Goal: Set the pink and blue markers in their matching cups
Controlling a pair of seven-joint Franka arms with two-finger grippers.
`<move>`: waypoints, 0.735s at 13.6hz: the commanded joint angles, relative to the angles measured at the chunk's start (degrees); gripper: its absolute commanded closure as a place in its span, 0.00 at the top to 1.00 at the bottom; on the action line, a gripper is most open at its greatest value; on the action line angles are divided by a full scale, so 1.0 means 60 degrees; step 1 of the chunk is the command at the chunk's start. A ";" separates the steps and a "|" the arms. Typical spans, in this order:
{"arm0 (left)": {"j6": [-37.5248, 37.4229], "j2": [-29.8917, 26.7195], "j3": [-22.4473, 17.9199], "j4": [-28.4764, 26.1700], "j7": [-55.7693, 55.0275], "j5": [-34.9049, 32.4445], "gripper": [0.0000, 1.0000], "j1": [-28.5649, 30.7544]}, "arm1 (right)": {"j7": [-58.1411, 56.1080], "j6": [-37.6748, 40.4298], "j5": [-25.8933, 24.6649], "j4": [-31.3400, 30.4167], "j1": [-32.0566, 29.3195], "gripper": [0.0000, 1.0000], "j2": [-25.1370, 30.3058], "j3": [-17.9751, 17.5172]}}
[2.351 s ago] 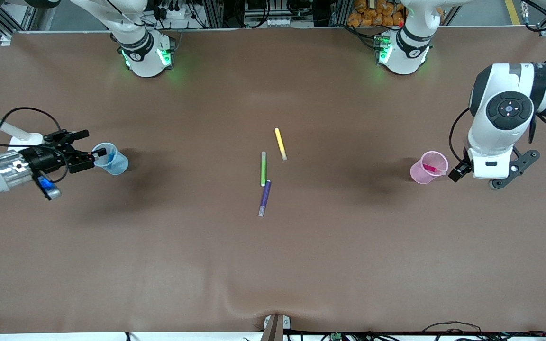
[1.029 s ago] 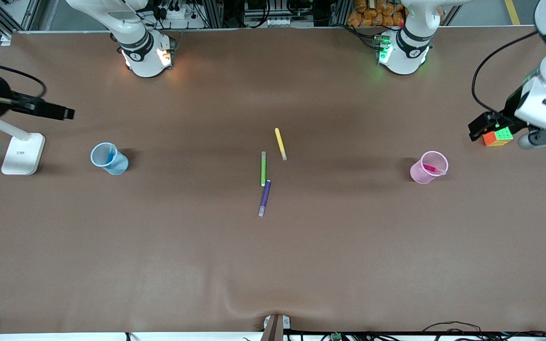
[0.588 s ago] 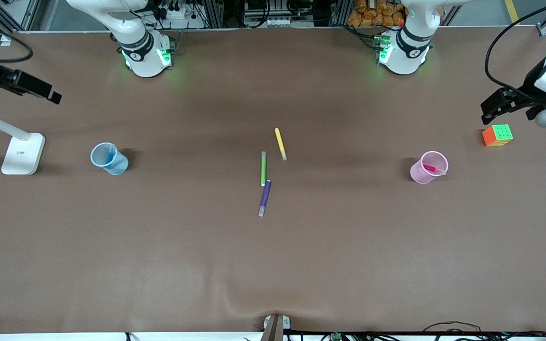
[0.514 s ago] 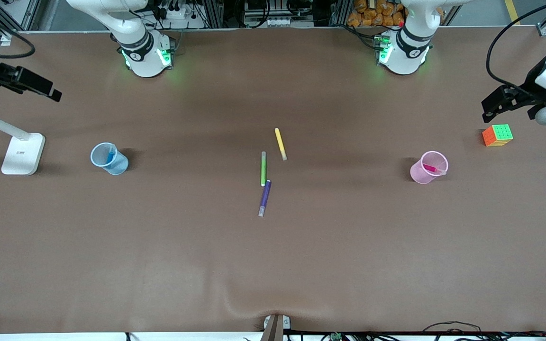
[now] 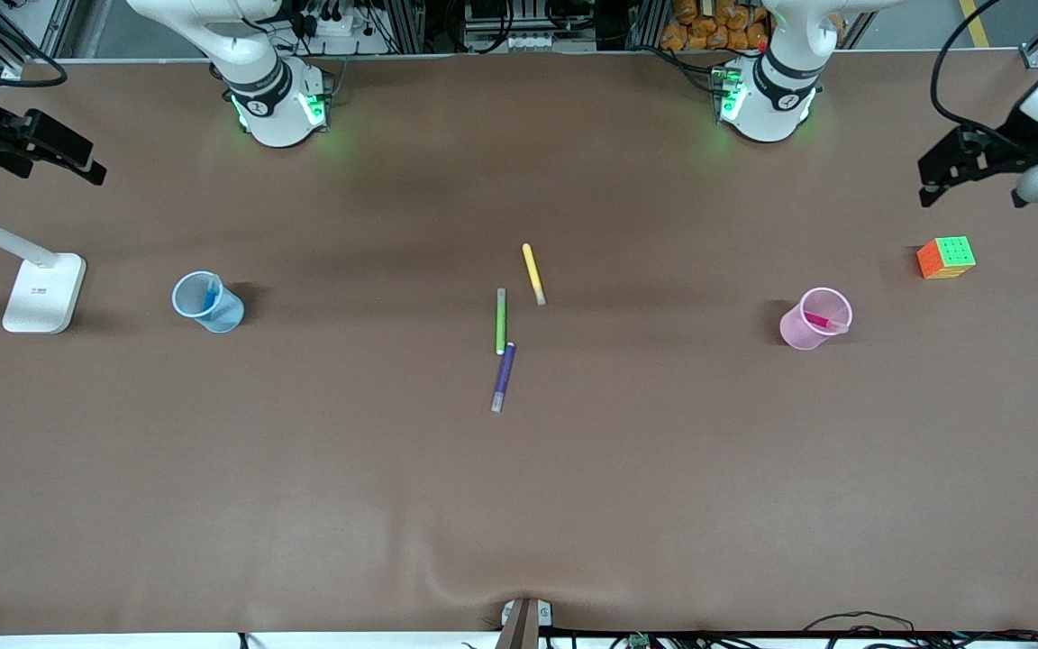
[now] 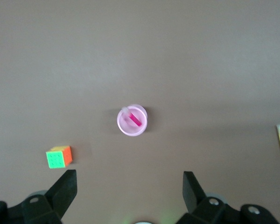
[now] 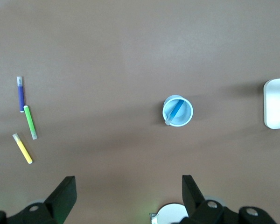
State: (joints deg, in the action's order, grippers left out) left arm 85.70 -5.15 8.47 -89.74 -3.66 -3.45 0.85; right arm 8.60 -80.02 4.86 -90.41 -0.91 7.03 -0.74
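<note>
The pink marker [image 5: 818, 320] stands in the pink cup [image 5: 813, 319], and the blue marker [image 5: 210, 298] stands in the blue cup [image 5: 206, 302]. Each marker leans on its cup's rim, with its pale cap poking up over the edge. The job looks done.

The left hand [image 5: 959, 169] is up in the air over the left arm's end of the table [image 5: 573, 505], above the colored cube [image 5: 945, 257]. Its fingers are spread wide and hold nothing. The right hand [image 5: 55, 153] is up over the right arm's end, above the white stand [image 5: 43, 291]. Its fingers are spread wide too, and empty. Both arms are still drawing back from the table.

What could go wrong now? The cups are light and see-through, and each is shorter than its marker. So a bump from an arm coming low could tip a cup, and its marker would roll out.

The green marker [image 5: 500, 321], yellow marker [image 5: 532, 273] and purple marker [image 5: 504, 376] lie in the middle of the table, well apart from both cups. A hand could grab the purple one by mistake, because it looks a bit like blue.
</note>
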 commanded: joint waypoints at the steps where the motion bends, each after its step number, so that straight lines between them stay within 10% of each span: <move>1: -0.0644 -0.0283 -0.0225 -0.0014 -0.0151 0.0457 1.00 -0.0185 | -0.0844 -0.0109 -0.0283 0.0259 -0.0170 1.00 -0.0190 -0.0052; 10: -0.1025 -0.0343 -0.0723 0.0205 -0.0663 0.0385 1.00 -0.0449 | -0.2854 -0.0652 -0.1264 0.0127 -0.0230 1.00 -0.0263 -0.0111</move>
State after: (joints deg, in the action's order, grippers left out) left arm 81.08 -7.06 4.72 -89.60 -5.97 -1.81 -1.04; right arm -6.42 -83.89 -1.29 -90.30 -1.81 5.82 -0.98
